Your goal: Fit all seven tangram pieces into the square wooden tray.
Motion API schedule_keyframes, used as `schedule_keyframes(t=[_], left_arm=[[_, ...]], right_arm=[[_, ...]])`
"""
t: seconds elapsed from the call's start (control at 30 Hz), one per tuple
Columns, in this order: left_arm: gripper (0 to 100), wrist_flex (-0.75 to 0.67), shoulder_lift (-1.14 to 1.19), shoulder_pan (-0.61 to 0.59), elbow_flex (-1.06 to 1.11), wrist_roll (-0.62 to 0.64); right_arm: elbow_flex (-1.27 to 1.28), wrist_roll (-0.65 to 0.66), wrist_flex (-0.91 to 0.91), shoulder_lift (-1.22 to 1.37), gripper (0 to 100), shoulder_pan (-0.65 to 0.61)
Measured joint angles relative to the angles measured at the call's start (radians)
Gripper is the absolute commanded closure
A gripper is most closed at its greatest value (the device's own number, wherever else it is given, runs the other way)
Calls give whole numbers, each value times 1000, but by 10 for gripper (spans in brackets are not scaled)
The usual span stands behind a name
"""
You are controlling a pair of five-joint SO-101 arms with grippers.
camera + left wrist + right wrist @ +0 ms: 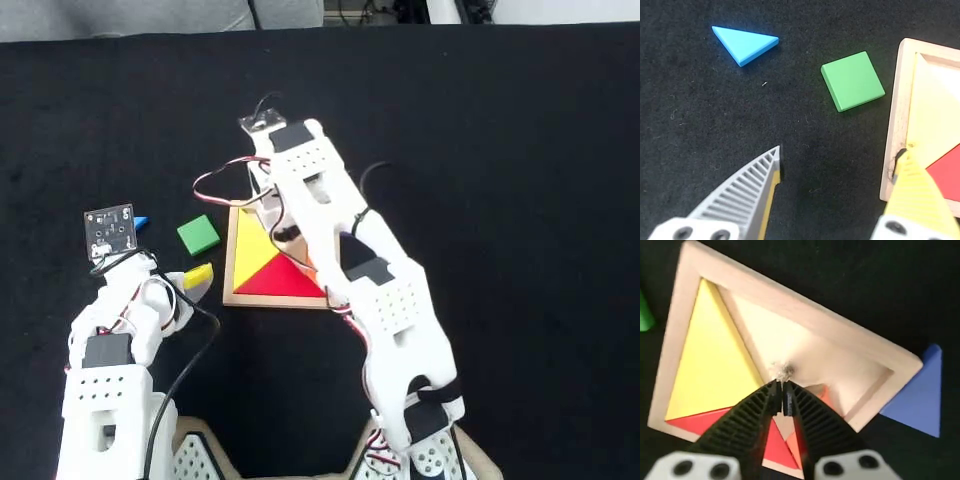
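Observation:
The square wooden tray (229, 262) lies mid-table with a large yellow triangle (254, 250) and a red triangle (281, 281) in it. In the right wrist view my right gripper (779, 390) is shut with nothing in it, its tips over the tray's bare floor (790, 340) beside the yellow triangle (715, 365); an orange piece (824, 395) shows next to a finger. A dark blue triangle (921, 396) lies just outside the tray. My left gripper (840, 162) is open and low beside the tray's edge (894, 125). Beyond it lie a green square (852, 80) and a light blue triangle (745, 44).
The right arm (310, 190) stretches over the tray and hides its right half in the high view. The green square (198, 236) and light blue triangle (141, 222) sit on black cloth left of the tray. The cloth runs wide and bare to the back and right.

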Motion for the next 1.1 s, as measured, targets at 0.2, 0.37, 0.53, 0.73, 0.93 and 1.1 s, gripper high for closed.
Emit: schedule_keyframes(t=[0.2,0.37,0.53,0.73,0.93,1.1], left_arm=[[647,0,0,0,0,0],[647,0,0,0,0,0],[647,0,0,0,0,0],[647,0,0,0,0,0],[647,0,0,0,0,0],[647,0,0,0,0,0]], right_arm=[[-2,3,0,0,987,84],[-2,21,0,0,987,95],[-11,28,3,0,988,97],[-77,28,87,-80,988,158],[-14,68,97,-299,988,338],[255,153,-26,-428,988,379]])
